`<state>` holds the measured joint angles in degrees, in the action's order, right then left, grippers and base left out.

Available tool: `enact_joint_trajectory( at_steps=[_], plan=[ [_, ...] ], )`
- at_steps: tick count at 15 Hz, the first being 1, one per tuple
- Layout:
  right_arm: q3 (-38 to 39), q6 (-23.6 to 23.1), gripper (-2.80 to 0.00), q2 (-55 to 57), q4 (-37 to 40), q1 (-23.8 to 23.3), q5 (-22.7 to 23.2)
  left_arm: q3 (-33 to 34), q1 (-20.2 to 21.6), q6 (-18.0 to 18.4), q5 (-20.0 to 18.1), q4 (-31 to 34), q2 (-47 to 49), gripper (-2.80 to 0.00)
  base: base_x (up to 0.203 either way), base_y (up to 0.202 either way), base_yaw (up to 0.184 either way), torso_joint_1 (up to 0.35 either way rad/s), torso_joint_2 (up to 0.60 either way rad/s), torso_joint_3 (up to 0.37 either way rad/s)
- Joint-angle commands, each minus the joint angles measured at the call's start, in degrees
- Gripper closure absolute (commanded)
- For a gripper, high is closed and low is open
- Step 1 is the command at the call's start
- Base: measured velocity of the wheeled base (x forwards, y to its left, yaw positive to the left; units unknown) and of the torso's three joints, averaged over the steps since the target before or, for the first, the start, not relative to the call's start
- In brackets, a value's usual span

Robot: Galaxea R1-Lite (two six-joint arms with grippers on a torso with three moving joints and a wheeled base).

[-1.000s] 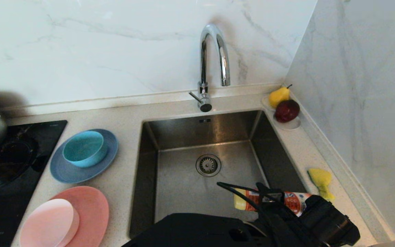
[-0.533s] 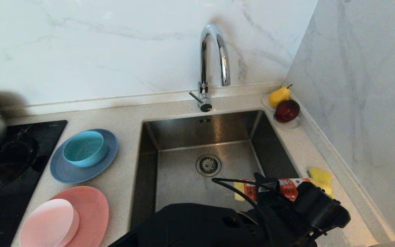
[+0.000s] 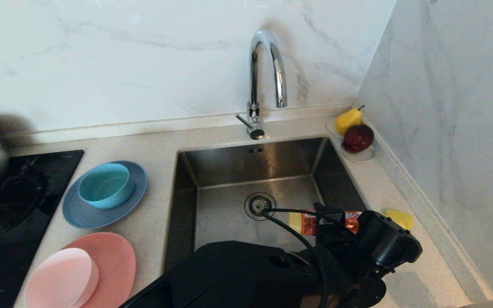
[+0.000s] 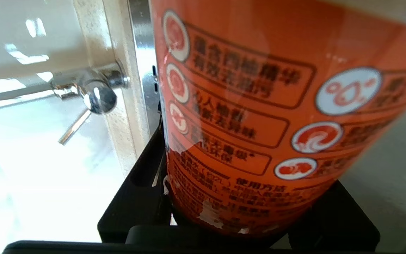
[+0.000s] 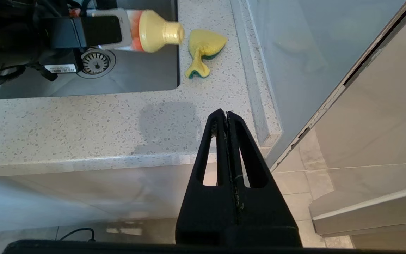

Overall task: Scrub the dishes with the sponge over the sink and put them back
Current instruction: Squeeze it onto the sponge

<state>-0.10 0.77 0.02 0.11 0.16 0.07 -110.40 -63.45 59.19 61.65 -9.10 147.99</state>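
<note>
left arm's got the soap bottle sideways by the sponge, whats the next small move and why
Probably tip the nozzle down over the sponge and squeeze. The left end effector holds the orange bottle level, its yellow cap just short of the sponge lying on the counter beside the sink.

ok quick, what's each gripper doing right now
Left gripper: closed on the orange bottle, held sideways over the sink.
Right gripper: shut, empty, hanging off the counter's front edge.
</note>
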Motion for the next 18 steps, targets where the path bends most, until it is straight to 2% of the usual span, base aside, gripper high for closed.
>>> enact_joint_trajectory(
  at_steps=[1,3,5,9,11,18],
  plan=[
    [0.01,0.02,0.0,-0.02,-0.02,0.02,0.01,-0.08,0.24,2.89,0.27,-1.38,0.2,0.0,0.0,0.0,0.0,0.0,0.0,0.0],
    [0.01,0.02,0.0,-0.02,-0.02,0.02,0.01,-0.07,0.39,7.57,0.23,-6.41,0.49,0.0,0.0,0.0,0.0,0.0,0.0,0.0],
    [0.01,0.02,0.0,-0.02,-0.02,0.02,0.01,-0.08,0.57,10.44,0.23,-7.9,0.55,0.0,0.0,0.0,0.0,0.0,0.0,0.0],
    [0.01,0.02,0.0,-0.02,-0.02,0.02,0.01,-0.08,0.61,12.89,0.14,-9.9,1.05,0.0,0.0,0.0,0.0,0.0,0.0,0.0],
    [0.01,0.02,0.0,-0.02,-0.02,0.02,0.01,-0.08,0.52,15.51,0.05,-11.45,1.08,0.0,0.0,0.0,0.0,0.0,0.0,0.0],
    [0.01,0.02,0.0,-0.02,-0.02,0.02,0.01,-0.03,0.43,15.87,0.05,-12.96,2.72,0.0,0.0,0.0,0.0,0.0,0.0,0.0]
  ],
)
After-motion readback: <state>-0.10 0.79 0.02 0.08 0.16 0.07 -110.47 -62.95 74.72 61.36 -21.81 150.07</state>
